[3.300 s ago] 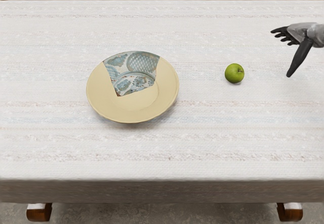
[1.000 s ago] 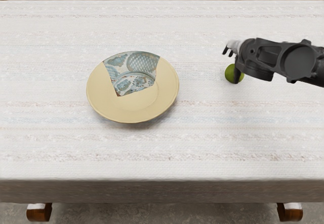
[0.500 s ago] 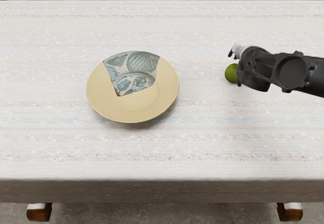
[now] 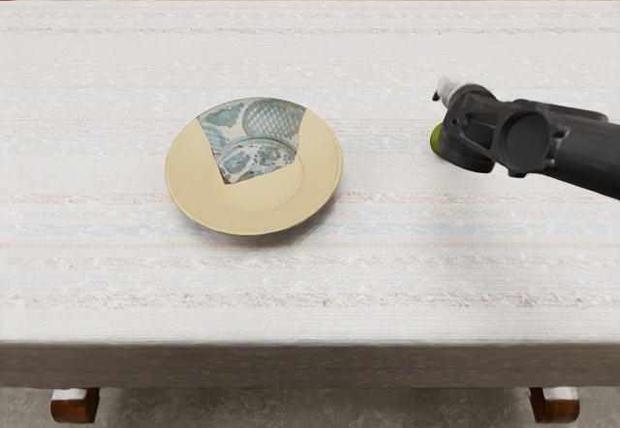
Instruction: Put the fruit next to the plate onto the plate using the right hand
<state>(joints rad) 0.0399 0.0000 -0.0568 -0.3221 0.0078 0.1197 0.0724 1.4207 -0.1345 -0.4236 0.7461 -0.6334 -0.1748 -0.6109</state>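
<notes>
The dark grey right hand [image 4: 470, 126] hides all but a left sliver of the small round green fruit [image 4: 436, 138], its grip unseen.

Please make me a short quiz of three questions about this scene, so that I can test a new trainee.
1. True or false: the green fruit lies on the plate.
2. In the picture, on which side of the plate is the fruit? A: left. B: right. C: in front.
3. Fill in: the right hand hides most of the ____.
Key: 1 false; 2 B; 3 fruit.
</notes>
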